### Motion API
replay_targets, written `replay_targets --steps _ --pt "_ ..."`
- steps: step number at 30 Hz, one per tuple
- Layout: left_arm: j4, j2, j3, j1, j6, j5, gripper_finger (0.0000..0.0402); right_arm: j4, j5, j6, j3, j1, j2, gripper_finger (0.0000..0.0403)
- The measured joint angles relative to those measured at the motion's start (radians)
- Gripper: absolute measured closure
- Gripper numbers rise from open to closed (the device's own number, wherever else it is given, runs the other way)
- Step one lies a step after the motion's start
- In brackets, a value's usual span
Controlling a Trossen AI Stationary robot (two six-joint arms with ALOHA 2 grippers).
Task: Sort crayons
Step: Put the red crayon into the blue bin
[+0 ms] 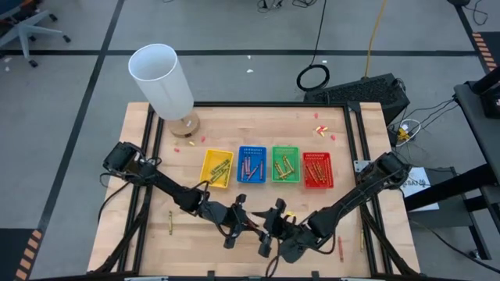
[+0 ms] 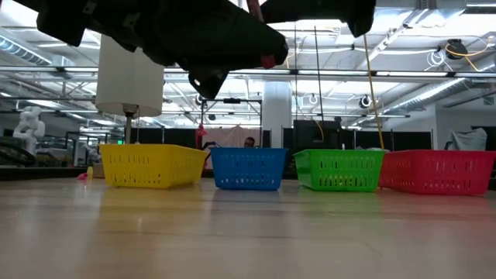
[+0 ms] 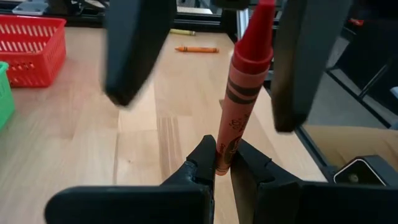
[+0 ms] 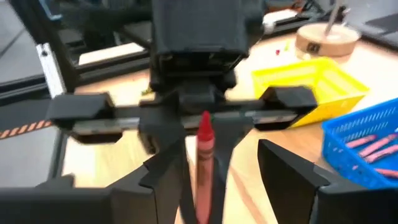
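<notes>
Nearest: left gripper [image 3: 222, 163], jaws clamped on red crayon [image 3: 244, 93], tip pointing away | right gripper [image 3: 211, 62]: jaws spread wide, straddling the crayon's tip, gripping nothing.

I note four slotted plastic trays in a row at frame centre: yellow tray [image 1: 216, 168], blue tray [image 1: 251, 165], green tray [image 1: 285, 165], red tray [image 1: 317, 170]. White cylindrical lamp [image 1: 161, 81] upper left.

Wooden table [image 1: 148, 234] with four coloured trays [image 1: 266, 166], a lamp base [image 1: 185, 125] and stray crayons [image 1: 170, 222].
</notes>
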Motion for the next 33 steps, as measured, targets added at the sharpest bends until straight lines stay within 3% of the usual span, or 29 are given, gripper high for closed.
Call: replay_targets --steps 7,19,30,33 --pt "0.007 0.000 0.000 0.000 0.000 -0.001 0.0377 -0.008 -0.042 0.003 0.000 -0.010 0.005 0.0246" --pt "0.008 0.000 0.000 0.001 0.001 -0.008 0.0377 -0.008 -0.044 -0.023 0.000 -0.009 0.005 0.0392" --pt "0.008 0.000 0.000 0.000 -0.051 -0.010 0.0376 -0.016 -0.043 -0.034 0.000 -0.003 0.004 0.0392" --pt "0.014 0.000 0.000 -0.006 -0.044 -0.022 0.0359 -0.022 -0.044 -0.037 0.000 0.003 -0.003 0.0398"
